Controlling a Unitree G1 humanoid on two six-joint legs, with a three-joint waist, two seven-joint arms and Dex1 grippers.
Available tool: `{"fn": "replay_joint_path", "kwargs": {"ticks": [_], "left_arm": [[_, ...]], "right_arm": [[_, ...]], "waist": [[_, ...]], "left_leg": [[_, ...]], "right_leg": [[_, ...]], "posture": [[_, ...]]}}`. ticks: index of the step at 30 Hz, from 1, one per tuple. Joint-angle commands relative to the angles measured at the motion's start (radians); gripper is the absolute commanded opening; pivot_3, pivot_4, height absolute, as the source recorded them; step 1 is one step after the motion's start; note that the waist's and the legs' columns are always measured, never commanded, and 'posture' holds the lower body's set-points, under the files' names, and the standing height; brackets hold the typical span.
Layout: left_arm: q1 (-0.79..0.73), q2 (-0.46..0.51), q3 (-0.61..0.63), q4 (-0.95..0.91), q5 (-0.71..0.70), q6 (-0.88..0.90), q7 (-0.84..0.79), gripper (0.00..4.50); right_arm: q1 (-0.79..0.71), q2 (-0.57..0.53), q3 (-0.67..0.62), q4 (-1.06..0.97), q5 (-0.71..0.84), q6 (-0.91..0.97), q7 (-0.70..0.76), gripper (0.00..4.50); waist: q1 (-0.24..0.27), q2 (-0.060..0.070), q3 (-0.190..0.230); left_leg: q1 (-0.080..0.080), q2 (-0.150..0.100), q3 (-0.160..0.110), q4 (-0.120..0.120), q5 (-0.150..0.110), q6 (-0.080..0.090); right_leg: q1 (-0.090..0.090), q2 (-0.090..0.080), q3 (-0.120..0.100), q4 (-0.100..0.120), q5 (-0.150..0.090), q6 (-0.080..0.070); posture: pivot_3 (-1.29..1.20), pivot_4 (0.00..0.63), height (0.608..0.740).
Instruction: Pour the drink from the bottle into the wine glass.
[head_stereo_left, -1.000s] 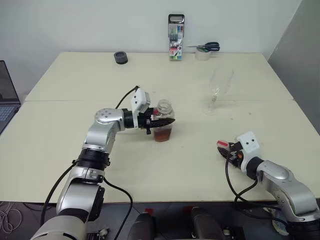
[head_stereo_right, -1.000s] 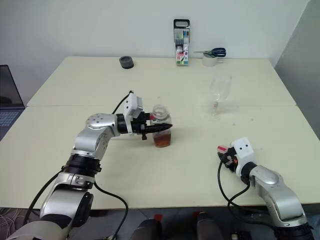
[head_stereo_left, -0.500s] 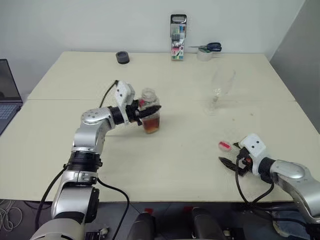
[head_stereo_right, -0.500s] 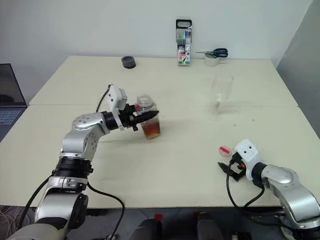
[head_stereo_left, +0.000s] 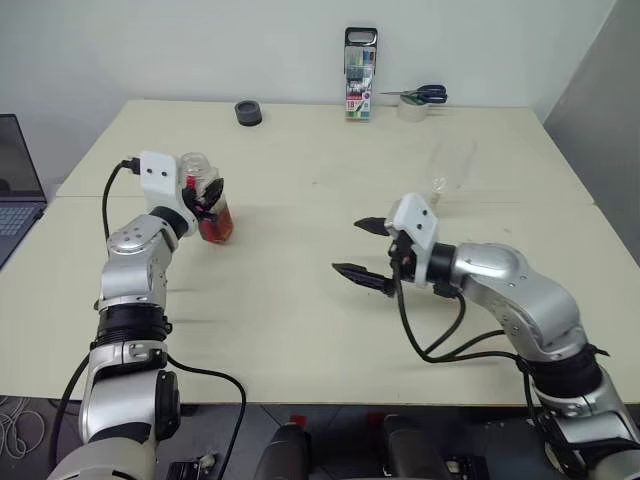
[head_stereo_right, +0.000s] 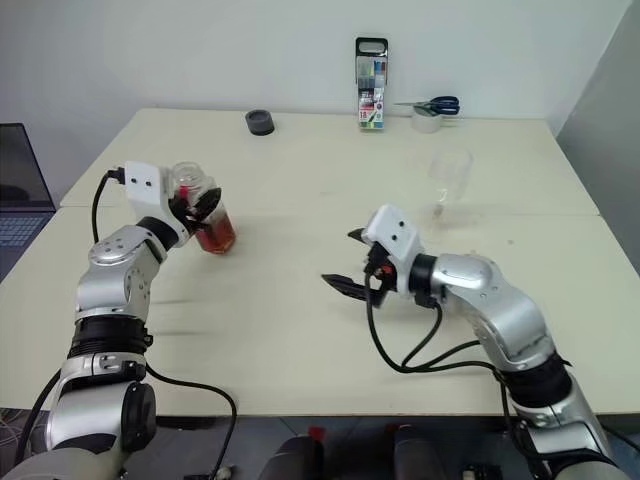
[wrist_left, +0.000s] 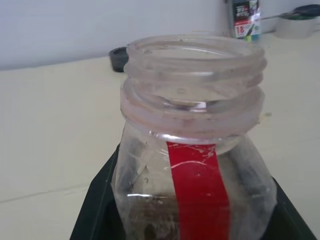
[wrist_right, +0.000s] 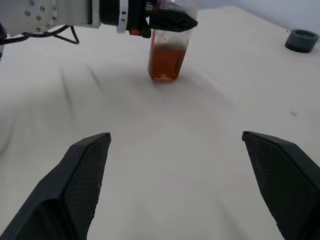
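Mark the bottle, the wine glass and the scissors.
bottle (wrist_left: 195, 195), left wrist view, on its red label strip.
wine glass (head_stereo_right: 449, 168), right eye view, on its bowl.
scissors (head_stereo_left: 425, 95), left eye view, on the blue handles.

Uncapped bottle (head_stereo_left: 205, 196) upright — amber drink (wrist_right: 167, 64) low inside; empty wine glass (head_stereo_right: 447, 180) well apart.
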Motion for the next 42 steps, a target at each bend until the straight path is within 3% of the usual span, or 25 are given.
{"fn": "replay_joint_path", "kwargs": {"ticks": [1,6,15,31,42], "left_arm": [[0.006,0.011,0.016,-0.049,-0.005,0.006,0.022,1.68],[0.023,0.009,0.006,-0.041,0.006,0.003,0.04,1.68],[0.048,0.001,0.014,-0.05,-0.008,-0.018,0.041,4.46],[0.084,0.001,0.019,-0.048,0.007,-0.075,0.057,4.46],[0.214,-0.014,0.028,-0.061,-0.007,-0.181,0.055,4.46]], "right_arm": [[-0.026,0.013,0.01,0.014,-0.026,-0.024,0.007,4.5],[-0.035,0.044,0.02,0.02,-0.042,-0.023,0.008,4.5],[-0.032,0.078,0.024,-0.004,-0.048,0.0,0.001,4.5],[-0.021,0.102,0.014,-0.019,-0.05,-0.001,-0.001,4.5],[0.142,0.116,0.023,0.013,-0.176,-0.178,-0.088,4.5]], "waist": [[0.001,0.0,0.0],[-0.004,0.0,0.0],[-0.008,0.0,-0.001],[-0.009,0.0,-0.001],[-0.007,0.0,-0.001]], "left_leg": [[0.0,0.0,0.0,0.0,0.0,0.0],[0.001,0.0,0.001,0.0,0.0,0.0],[0.002,0.0,0.002,0.0,0.0,0.0],[0.002,0.0,0.001,0.0,0.0,0.0],[0.002,0.0,0.002,-0.001,0.0,0.001]], "right_leg": [[0.0,0.0,0.0,0.0,0.0,0.0],[0.0,0.0,0.001,0.001,0.0,0.0],[0.0,0.0,0.001,0.004,0.0,0.0],[0.0,0.0,0.001,0.004,0.0,0.0],[-0.001,-0.001,0.001,0.005,0.0,0.0]], "posture": [[0.0,0.15,0.74],[0.0,0.15,0.74],[0.0,0.15,0.74],[0.0,0.15,0.74],[0.0,0.15,0.74]]}}
